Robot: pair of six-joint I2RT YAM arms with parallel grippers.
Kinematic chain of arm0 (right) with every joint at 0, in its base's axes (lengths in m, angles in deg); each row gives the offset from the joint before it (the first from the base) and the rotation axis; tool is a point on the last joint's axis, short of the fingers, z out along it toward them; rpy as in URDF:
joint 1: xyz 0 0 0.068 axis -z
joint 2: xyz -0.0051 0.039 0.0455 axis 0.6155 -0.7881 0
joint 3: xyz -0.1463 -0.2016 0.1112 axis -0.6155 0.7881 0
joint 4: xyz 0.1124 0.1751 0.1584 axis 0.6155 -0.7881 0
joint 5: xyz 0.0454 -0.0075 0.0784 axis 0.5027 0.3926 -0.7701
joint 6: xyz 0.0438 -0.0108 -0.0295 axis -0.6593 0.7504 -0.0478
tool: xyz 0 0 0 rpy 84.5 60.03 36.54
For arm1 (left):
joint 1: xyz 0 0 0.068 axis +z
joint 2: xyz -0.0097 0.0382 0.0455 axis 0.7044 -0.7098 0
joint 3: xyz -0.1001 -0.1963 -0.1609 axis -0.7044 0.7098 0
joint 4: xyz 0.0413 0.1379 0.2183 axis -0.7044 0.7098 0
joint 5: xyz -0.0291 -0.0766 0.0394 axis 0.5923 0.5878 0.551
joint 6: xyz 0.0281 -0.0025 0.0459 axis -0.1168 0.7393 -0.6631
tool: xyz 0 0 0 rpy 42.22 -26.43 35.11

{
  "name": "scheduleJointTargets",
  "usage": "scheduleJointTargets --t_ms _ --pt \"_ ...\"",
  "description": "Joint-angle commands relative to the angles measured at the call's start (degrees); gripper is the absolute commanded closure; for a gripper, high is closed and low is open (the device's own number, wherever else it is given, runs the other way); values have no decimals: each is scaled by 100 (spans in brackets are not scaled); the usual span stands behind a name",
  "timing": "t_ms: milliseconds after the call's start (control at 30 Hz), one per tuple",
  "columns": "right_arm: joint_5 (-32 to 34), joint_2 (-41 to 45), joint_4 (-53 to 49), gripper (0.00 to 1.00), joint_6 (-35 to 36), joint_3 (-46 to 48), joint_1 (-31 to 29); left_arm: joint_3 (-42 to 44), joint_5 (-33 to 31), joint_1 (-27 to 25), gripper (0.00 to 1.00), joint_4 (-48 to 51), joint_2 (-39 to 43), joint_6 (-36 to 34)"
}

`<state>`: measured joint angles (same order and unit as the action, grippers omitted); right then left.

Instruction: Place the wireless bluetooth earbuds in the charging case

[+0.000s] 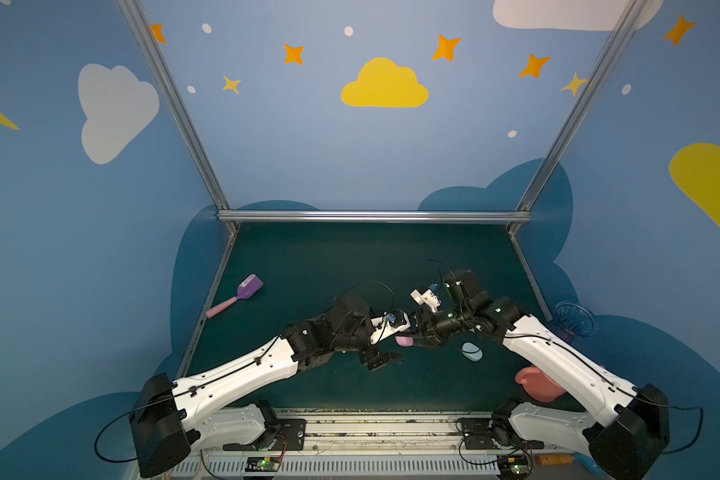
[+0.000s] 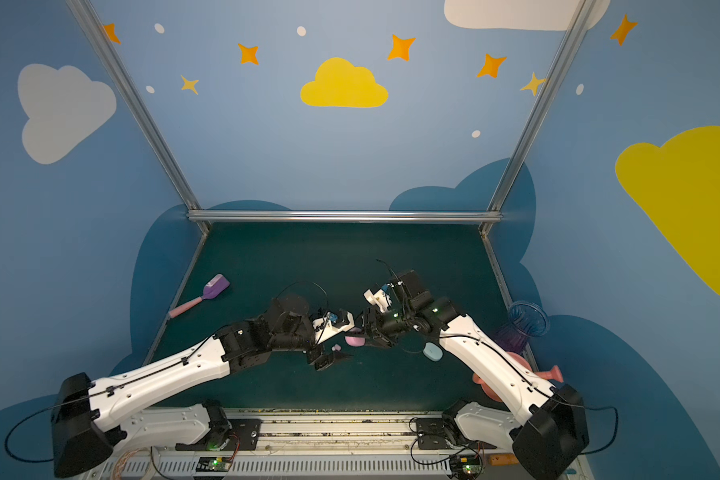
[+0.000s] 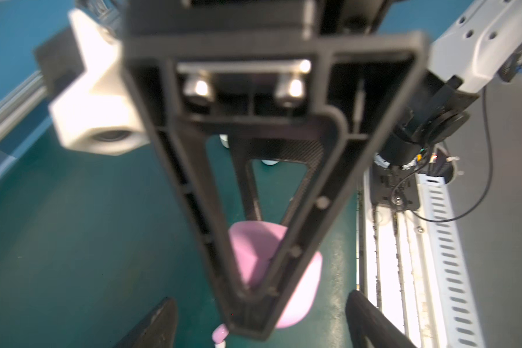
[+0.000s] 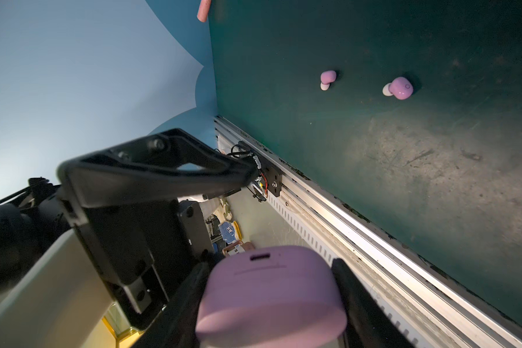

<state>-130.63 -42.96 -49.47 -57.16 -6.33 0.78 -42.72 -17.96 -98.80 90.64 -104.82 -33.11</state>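
Pink case (image 4: 271, 301) pinched in right end effector (image 4: 271, 266) — left end effector (image 3: 259, 299) gaping — two earbuds (image 4: 327, 79) (image 4: 400, 88).

The dark green table (image 1: 329, 257) is scuffed pale toward its front rail, as the right wrist view shows. On it lie a purple scoop (image 1: 242, 293) with a pink handle, far to the left and well apart from the rest, an oval pale blue case (image 1: 472, 351) right of the middle, and near the middle one pink earbud (image 4: 328, 79) and a second pink earbud (image 4: 400, 87), close together but not touching, each with a whitish tip. A pink flared object (image 1: 535, 384) sits near the right front corner, partly hidden.
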Motion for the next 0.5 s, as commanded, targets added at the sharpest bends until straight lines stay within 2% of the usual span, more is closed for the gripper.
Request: scheduleJointTargets --t_ms 0,133,467 --pt "-18 -54 11 53 75 -198 -57 -61 344 -3 19 -150 7 -81" --pt "-43 -100 33 53 61 -215 -75 -74 392 -12 25 -165 -15 -131" --pt "-104 -138 139 53 -52 -267 -102 -88 432 -78 31 -159 -89 -248"
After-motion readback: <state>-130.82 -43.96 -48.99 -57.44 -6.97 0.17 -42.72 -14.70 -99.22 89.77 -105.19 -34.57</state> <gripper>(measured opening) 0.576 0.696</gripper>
